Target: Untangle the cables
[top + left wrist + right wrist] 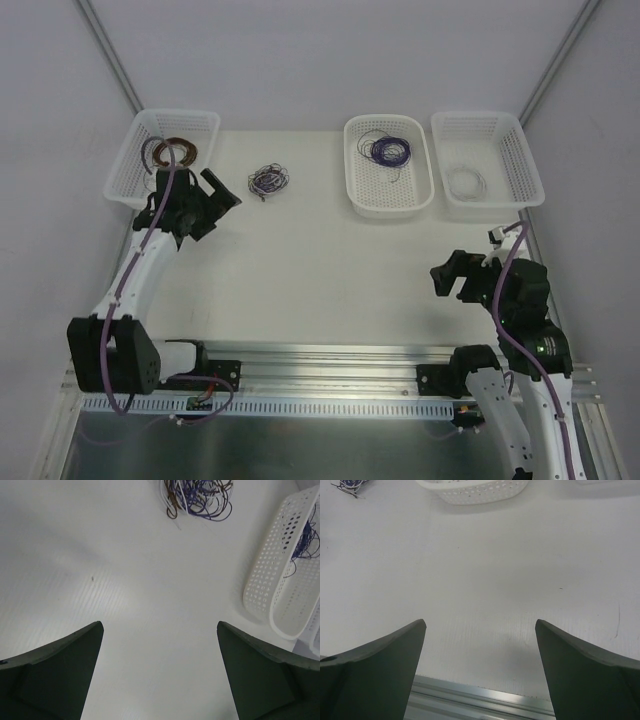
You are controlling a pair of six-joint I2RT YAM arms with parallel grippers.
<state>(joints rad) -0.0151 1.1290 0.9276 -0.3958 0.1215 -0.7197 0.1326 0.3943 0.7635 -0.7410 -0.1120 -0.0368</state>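
The cables [267, 180] are a small knot of thin purple, brown and white wires lying on the white table [320, 260], towards the back left. My left gripper [218, 198] hovers just left of the knot, open and holding nothing. In the left wrist view the cables [200, 497] lie at the top edge, well ahead of the open left gripper [160, 625]. My right gripper [452, 275] is open over the table's near right part, far from the knot. The right wrist view has the cables [350, 485] at its top left corner, with the right gripper [481, 622] open over bare table.
Three white mesh baskets stand along the back. The left basket [125, 165] holds a brown coil [178, 152], the middle basket [390, 205] a purple coil [388, 150], and the right basket [530, 170] a white coil [466, 182]. An aluminium rail [330, 360] runs along the near edge.
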